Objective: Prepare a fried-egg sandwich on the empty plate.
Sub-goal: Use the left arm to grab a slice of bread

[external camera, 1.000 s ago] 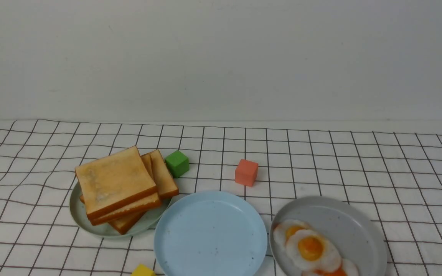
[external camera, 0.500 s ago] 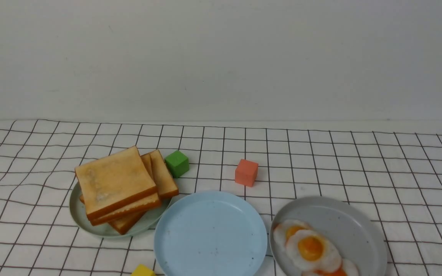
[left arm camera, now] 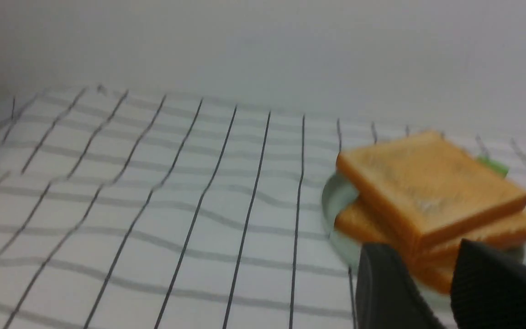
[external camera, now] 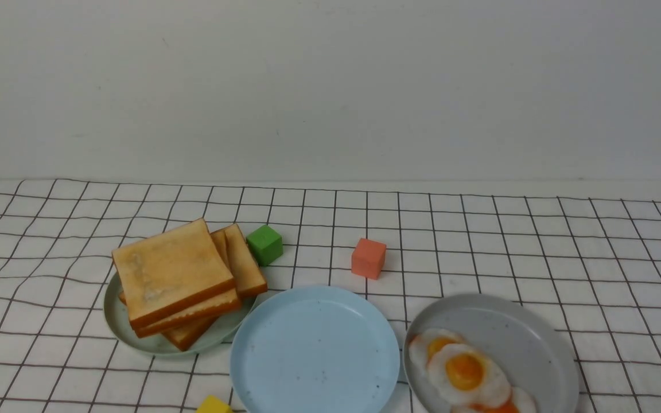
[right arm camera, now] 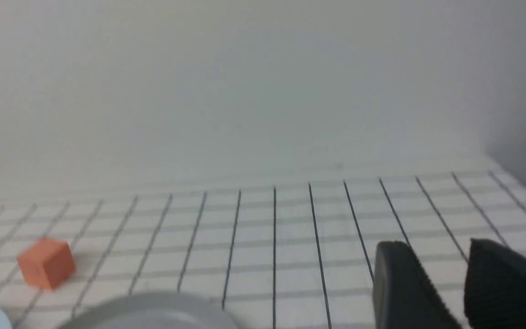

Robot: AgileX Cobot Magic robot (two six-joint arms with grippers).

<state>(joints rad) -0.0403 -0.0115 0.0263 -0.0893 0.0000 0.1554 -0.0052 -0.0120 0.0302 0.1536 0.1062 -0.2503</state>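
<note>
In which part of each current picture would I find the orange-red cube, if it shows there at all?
Front view: the orange-red cube is near the centre, slightly right and below the middle.
Left wrist view: not in it.
Right wrist view: at the picture's left edge area, in the lower half.
Shared landmark: the white cloth with dark grid lines shows in all three.

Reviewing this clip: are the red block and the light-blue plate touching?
Apart. The front view shows white gridded cloth between the red block and the light-blue plate.
</note>
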